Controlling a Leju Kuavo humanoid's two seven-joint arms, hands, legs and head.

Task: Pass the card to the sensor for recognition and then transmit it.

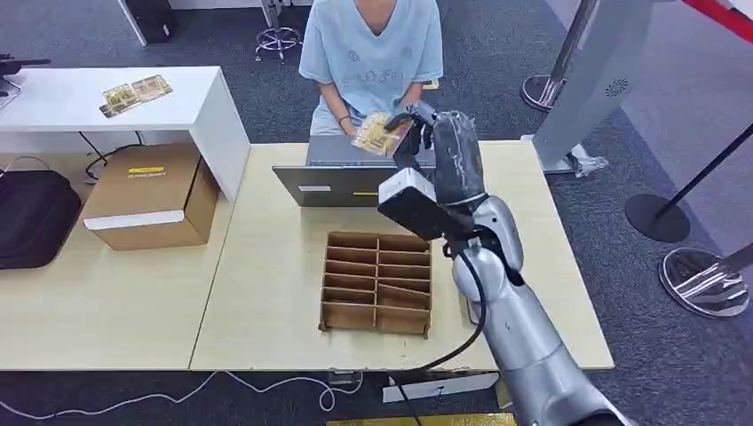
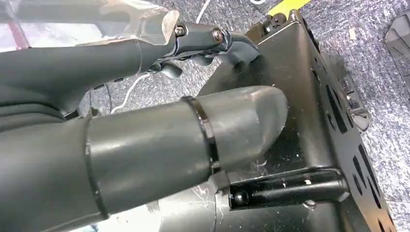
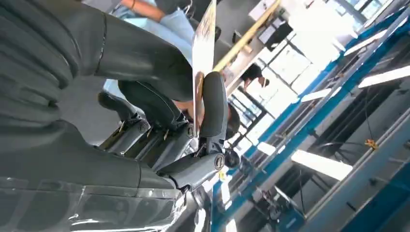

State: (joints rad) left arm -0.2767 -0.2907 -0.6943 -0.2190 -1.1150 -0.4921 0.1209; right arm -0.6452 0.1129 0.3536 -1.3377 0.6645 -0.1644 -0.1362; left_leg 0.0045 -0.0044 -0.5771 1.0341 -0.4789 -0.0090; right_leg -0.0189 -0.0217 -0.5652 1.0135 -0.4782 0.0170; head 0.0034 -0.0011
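Observation:
My right hand (image 1: 441,146) is raised over the far edge of the table and pinches a yellowish card (image 1: 379,133) between thumb and a finger. The card hangs just above the grey laptop (image 1: 342,173), in front of a seated person in a light blue shirt (image 1: 373,44). The person's hands are at the card's far side; whether they touch it I cannot tell. In the right wrist view the card (image 3: 203,43) stands edge-on against the thumb and fingers of my right hand (image 3: 159,111). My left hand (image 2: 145,135) hangs low, fingers open, holding nothing.
A brown divided cardboard tray (image 1: 377,282) sits mid-table, near the arm. A cardboard box (image 1: 151,195) stands on the left table beside a black bag (image 1: 31,217). More cards (image 1: 133,93) lie on the white desk. Stanchion bases (image 1: 701,280) stand on the right.

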